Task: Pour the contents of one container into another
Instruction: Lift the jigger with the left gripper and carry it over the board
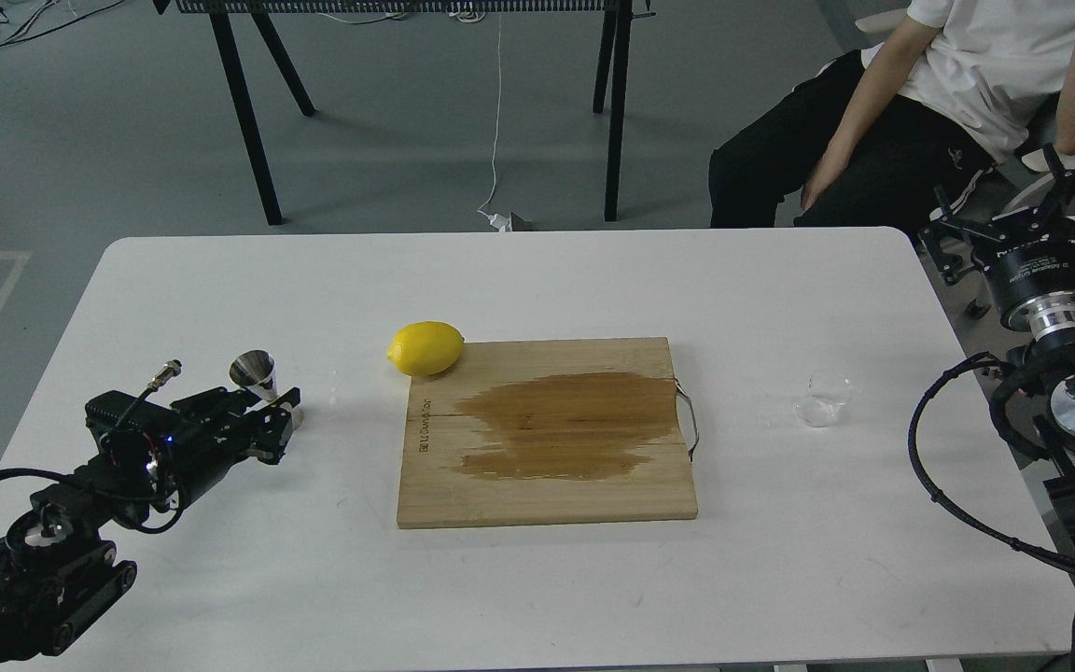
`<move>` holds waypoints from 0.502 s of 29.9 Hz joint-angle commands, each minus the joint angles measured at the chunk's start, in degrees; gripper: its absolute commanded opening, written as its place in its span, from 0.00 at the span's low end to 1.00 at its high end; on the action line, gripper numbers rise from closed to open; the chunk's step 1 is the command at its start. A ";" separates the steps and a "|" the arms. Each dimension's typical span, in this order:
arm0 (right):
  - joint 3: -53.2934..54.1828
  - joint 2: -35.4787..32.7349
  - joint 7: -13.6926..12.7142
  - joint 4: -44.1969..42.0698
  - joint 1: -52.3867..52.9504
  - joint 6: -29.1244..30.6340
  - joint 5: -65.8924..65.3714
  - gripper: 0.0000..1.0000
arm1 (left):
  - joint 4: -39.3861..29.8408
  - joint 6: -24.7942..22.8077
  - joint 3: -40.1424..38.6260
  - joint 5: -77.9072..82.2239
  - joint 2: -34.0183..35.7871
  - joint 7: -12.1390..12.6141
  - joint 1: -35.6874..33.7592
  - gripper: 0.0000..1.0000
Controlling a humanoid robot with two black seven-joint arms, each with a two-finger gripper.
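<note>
On the left part of the white table (537, 597), the shiny steel jigger (263, 383) is standing upright, its hourglass shape of two cones meeting at a narrow waist, its long axis running vertically and its open mouth facing up and slightly toward the camera. The left gripper (278, 422) is reaching in from the lower left, its black fingers lying on either side of the jigger's lower cone, which they are partly hiding; whether they are pressing the metal or just flanking it cannot be told. Near the middle, a rectangular wooden cutting board (547, 495) is lying flat, its pale grain darkened by a broad wet-looking brown stain, with a thin metal handle on its right edge. A smooth yellow lemon (425, 348) is resting at the board's far left corner, its long axis running left to right. Well to the right of the board, the tiny clear glass cup (822, 399) is sitting on the table, colourless and thin-rimmed, apart from everything else; its tilt is hard to make out. The right gripper (1023, 210) is hovering beyond the table's right edge, pointing away, its fingers spread wide apart and holding nothing. A seated person (920, 112) is showing at the upper right.
</note>
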 commanded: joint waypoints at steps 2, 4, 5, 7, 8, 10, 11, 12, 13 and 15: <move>0.00 -0.01 0.00 0.00 0.00 0.00 0.01 1.00 | 0.24 0.12 -0.08 -0.02 0.00 0.20 -0.19 0.10; 0.08 -0.01 0.00 0.00 0.00 0.00 0.01 1.00 | 0.07 0.29 -0.17 -0.02 0.00 0.11 -0.37 0.09; 0.08 -0.01 0.00 0.00 0.00 0.00 0.01 1.00 | -0.37 0.56 -0.17 0.07 0.00 0.02 -0.54 0.09; 0.08 -0.01 0.00 0.09 0.00 0.00 0.01 1.00 | -1.07 1.70 -0.17 0.07 0.44 -0.15 -1.15 0.09; 0.17 -0.10 0.00 0.09 0.00 0.00 0.01 1.00 | -1.77 2.49 -0.17 0.07 0.87 -0.15 -1.59 0.09; 0.17 -0.10 0.00 0.44 0.00 0.00 0.01 1.00 | -4.84 3.11 -0.26 0.07 2.36 -0.15 -2.38 0.09; 0.17 -0.27 0.00 0.44 0.00 0.00 0.01 1.00 | -6.77 3.02 -0.34 0.07 3.59 0.02 -2.91 0.09; 0.17 -0.45 0.00 0.44 0.00 0.00 0.01 1.00 | -9.31 2.76 -0.43 -0.02 4.99 0.11 -3.52 0.09; 0.17 -0.54 0.00 0.44 0.00 0.00 0.01 1.00 | -11.77 2.41 -0.52 -0.02 5.97 0.28 -4.14 0.09; 0.26 -0.63 0.00 0.44 0.00 0.00 0.01 1.00 | -17.22 0.48 -1.04 -0.10 6.94 0.81 -5.98 0.09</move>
